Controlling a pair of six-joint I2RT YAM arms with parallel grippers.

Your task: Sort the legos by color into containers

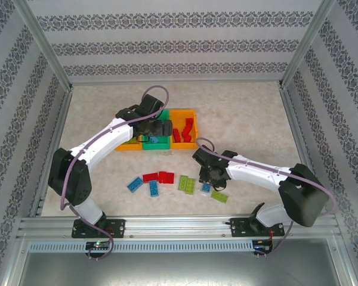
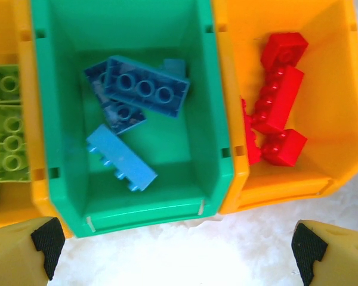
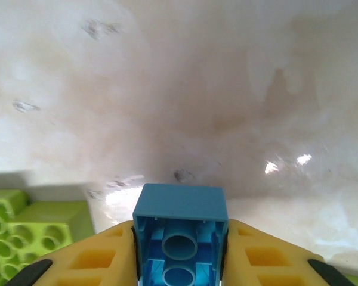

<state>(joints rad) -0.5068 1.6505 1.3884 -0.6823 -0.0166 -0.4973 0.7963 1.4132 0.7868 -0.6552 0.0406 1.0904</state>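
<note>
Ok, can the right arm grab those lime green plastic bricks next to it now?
Probably not yet. Its jaws are closed on a small blue plastic brick, so they look full, though the lime green studded bricks lie close beside.

Left arm (image 1: 101,143): up from its base at the near edge, bent sharply at the elbow, then stretched forward and rightward, wrist far out ahead. Left gripper (image 1: 154,128): pointed down at a slant, spread wide, yellow fingers (image 2: 18,256) far apart with nothing between them. Right arm (image 1: 256,173): elbow out on the right side, long white forearm reaching leftward and held low. Right gripper (image 3: 179,256): tipped down, closed from both sides on a small blue brick (image 3: 179,205), fingers pressed against its flanks, hollow underside toward the wrist.
</note>
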